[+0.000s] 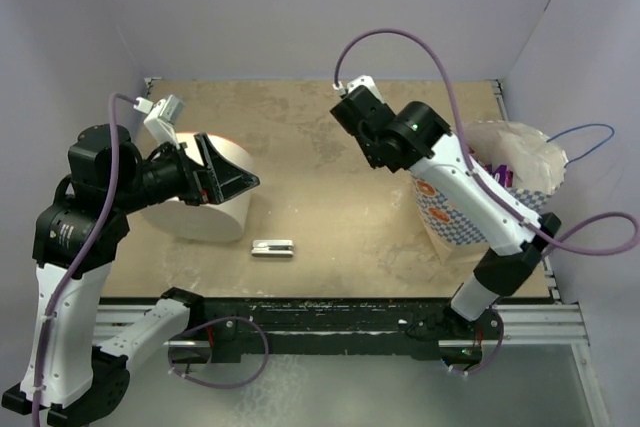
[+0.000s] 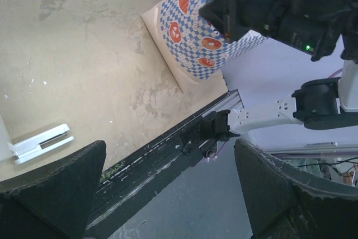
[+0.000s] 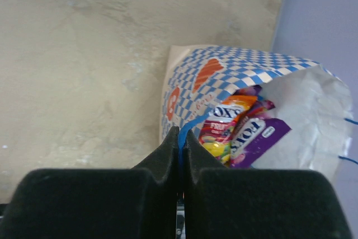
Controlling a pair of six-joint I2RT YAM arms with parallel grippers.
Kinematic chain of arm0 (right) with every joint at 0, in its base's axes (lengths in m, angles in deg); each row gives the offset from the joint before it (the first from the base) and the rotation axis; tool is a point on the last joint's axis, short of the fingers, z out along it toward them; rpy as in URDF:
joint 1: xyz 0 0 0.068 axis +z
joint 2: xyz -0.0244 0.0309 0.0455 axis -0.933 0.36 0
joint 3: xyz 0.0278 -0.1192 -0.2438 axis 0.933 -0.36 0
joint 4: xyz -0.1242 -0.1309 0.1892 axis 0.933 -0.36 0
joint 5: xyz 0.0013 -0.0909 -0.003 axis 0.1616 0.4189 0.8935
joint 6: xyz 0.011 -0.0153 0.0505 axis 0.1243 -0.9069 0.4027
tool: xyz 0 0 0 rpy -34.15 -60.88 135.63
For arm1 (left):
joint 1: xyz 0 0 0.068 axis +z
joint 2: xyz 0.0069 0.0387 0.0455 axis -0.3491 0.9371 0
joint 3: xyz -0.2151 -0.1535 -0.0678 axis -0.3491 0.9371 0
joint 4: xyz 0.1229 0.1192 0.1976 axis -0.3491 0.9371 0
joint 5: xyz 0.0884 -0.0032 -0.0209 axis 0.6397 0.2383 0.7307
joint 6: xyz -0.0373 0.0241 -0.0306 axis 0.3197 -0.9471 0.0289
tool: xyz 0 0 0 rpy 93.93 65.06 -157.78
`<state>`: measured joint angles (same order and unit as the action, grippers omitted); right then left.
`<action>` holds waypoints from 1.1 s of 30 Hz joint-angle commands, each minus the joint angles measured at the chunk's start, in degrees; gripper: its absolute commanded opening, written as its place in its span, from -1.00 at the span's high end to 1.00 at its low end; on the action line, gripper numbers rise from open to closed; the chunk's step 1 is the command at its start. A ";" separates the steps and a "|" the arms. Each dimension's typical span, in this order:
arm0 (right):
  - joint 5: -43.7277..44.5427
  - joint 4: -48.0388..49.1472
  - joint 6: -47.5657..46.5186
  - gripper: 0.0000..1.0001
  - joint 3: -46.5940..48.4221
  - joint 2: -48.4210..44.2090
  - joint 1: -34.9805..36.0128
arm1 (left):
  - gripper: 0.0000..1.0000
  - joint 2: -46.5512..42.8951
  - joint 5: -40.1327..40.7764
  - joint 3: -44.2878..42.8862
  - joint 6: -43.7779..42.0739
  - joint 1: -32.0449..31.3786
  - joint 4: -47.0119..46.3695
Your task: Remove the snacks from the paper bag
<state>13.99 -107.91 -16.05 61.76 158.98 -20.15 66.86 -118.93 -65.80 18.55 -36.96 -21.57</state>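
Right wrist view tells the most: the snacks (image 3: 240,130), several glossy packets in purple, orange and red, are all inside the paper bag (image 3: 196,79), showing at its open mouth. The bag sits at the right edge of the tabletop (image 3: 84,54), and in no view do I see a packet lying outside of it. So, to my judgement, the task is at its very beginning, and every packet is left to take out. The right jaws are pressed fully together just at the near rim of the bag. A thin blue string (image 3: 184,130) runs into their seam, but I cannot tell if it is really pinched; no packet is between them. The left jaws stand wide and hold nothing, well apart from the bag, above the white cylinder (image 1: 215,222). A small metal clip (image 1: 272,248) lies near it.
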 commanded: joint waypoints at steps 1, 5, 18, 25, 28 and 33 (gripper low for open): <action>-13.95 4.99 9.86 1.00 8.58 4.94 2.55 | -0.98 0.01 -0.42 -2.62 -1.51 -0.10 -0.05; -24.08 12.21 16.26 1.00 13.19 9.19 3.83 | -0.98 0.11 0.26 -3.39 -1.80 -0.14 0.66; -45.38 34.78 34.13 0.90 18.13 17.53 4.82 | -0.98 -0.89 4.46 -6.42 -2.44 -0.12 4.41; -43.68 30.75 27.73 -0.27 17.34 12.91 3.72 | -0.98 -1.60 5.60 -4.49 -0.40 -0.10 2.48; -38.56 27.72 24.38 -0.63 13.97 8.06 2.71 | -0.98 -1.87 5.71 -1.93 1.81 -0.14 -1.04; -32.48 27.28 16.47 -0.99 5.61 -1.50 1.00 | -0.98 1.99 2.43 0.89 6.78 -0.13 -7.77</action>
<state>-24.85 -80.21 7.82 70.72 165.72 -17.75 65.29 -114.07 -66.17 20.54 -36.96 -21.26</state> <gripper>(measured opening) 0.975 0.990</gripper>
